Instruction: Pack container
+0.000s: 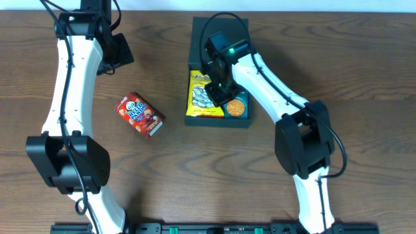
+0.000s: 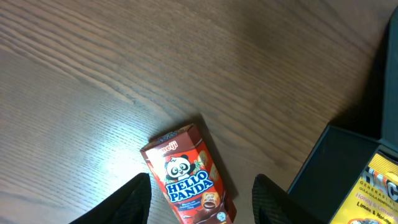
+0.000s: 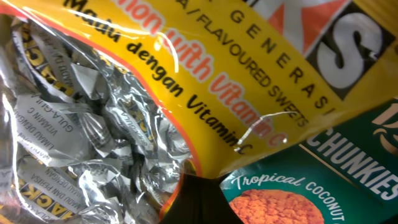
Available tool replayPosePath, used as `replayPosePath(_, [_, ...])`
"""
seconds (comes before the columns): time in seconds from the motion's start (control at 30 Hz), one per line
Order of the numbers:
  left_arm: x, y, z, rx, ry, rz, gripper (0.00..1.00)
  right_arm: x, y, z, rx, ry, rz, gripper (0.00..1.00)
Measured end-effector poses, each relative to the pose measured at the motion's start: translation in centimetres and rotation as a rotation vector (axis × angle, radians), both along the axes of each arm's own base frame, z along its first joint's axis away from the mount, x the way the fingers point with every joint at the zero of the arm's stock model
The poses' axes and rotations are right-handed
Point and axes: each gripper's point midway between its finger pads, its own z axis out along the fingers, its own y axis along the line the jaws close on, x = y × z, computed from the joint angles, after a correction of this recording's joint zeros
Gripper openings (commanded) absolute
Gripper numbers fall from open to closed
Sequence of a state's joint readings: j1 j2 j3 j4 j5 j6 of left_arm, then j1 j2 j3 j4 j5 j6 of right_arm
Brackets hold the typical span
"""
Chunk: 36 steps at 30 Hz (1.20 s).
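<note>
Dark teal container point(image 1: 214, 121), lid open
It sits flat on the table point(image 1: 195, 182), right of the Hello Panda box point(image 1: 140, 115), its flap lid folded back on the far side.

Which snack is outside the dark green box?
The red Hello Panda pack. It lies on the table left of the container, while the yellow sweets bag and the teal Chunkies pack are both inside it.
</note>
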<state>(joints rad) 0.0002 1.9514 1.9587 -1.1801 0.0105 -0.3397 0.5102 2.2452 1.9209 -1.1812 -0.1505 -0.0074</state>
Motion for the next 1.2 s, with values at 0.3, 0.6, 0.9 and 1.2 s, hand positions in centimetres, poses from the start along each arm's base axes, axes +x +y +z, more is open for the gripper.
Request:
replayPosePath(0.3, [-1.4, 0.0, -0.4, -0.001, 0.059, 0.0, 0.54, 1.3, -2.4, 0.4, 0.016, 0.016, -0.068, 0.01])
replayPosePath(0.6, [-3.0, -1.3, -3.7, -0.092, 0.149, 0.057, 0.77, 6.7, -7.5, 8.4, 0.091, -0.152, -0.204, 0.18])
replayPosePath(0.9, [-7.6, -2.6, -11.4, -0.196, 0.339, 0.304, 0.81, 7.8, -10.9, 13.1, 0.129, -0.254, -0.272, 0.67])
replayPosePath(1.2, [-9.3, -3.4, -15.3, -0.262, 0.381, 0.492, 0.9, 8.5, -13.6, 13.1, 0.121, -0.258, -0.329, 0.77])
